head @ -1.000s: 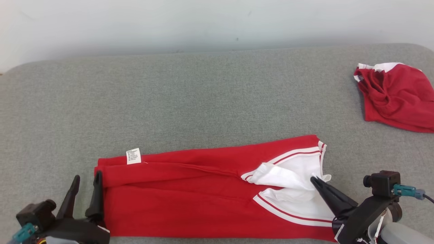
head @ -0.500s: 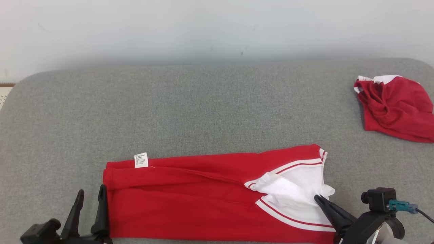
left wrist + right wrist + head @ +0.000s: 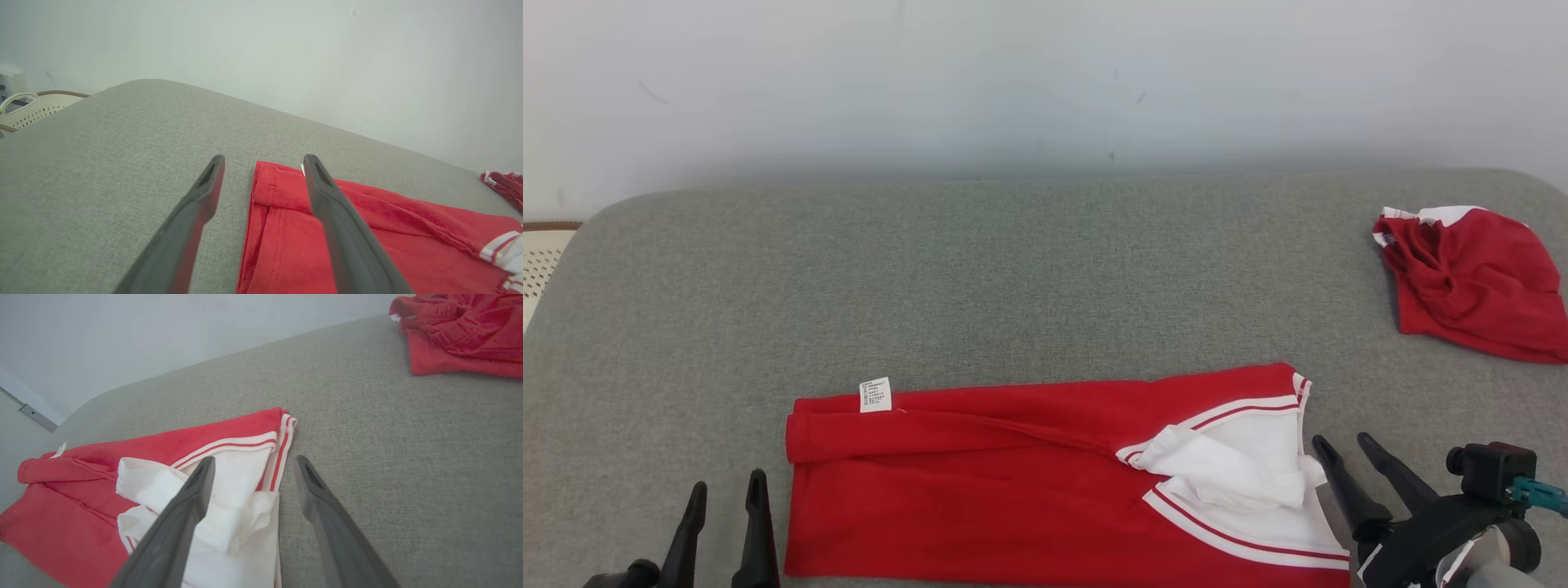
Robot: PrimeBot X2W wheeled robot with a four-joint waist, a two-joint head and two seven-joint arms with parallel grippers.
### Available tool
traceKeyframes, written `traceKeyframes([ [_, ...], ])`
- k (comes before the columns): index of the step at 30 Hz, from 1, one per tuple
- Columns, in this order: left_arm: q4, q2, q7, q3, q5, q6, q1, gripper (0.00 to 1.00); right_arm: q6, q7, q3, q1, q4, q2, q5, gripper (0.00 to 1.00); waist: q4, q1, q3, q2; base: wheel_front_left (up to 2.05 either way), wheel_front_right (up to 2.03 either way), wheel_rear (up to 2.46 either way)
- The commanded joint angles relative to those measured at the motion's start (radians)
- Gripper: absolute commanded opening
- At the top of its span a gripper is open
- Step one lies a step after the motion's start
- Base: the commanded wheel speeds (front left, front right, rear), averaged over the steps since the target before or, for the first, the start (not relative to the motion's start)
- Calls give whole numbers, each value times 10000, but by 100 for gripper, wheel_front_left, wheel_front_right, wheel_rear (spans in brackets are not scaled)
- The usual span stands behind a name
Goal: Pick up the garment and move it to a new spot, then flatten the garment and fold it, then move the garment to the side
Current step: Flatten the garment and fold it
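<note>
The garment is red with white striped trim, folded into a long band near the front edge of the grey cushion. A white label sticks out at its far left corner. My left gripper stands open just left of the garment's left edge, with nothing between its fingers. In the left wrist view the garment lies under and beyond the right finger. My right gripper is open beside the white sleeve end, holding nothing.
A second red garment lies crumpled at the far right of the cushion, seen too in the right wrist view as a red heap. A pale perforated basket stands off the left end. A plain wall rises behind.
My right gripper has opened and let go of the white sleeve end, drawing back to the right. The left gripper has pulled back from the left edge. The camera has tilted upward.
</note>
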Motion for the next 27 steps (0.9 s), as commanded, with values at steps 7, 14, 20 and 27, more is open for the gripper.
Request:
traceKeyframes([
  [7, -535, -171, -33, 226, 823, 273, 506, 100, -7, -11, -1298, 308, 1361, 924, -1235, 100, 266, 0, -78, 0, 0, 0, 0],
  [14, -607, -271, -33, 262, 913, 276, 605, 100, -7, 397, -1762, 33, 2314, 1570, -1765, 100, 476, 0, -101, 0, 0, 0, 0],
  [20, -654, -325, -34, 250, 940, 256, 610, 100, -7, 790, -2067, -211, 2885, 2025, -2104, 100, 626, 0, -36, 0, 0, 0, 0],
  [27, -609, -345, -34, 111, 887, 284, 447, 100, -7, 1542, -2120, -339, 3429, 2484, -2155, 100, 837, 0, 141, 0, 0, 0, 0],
])
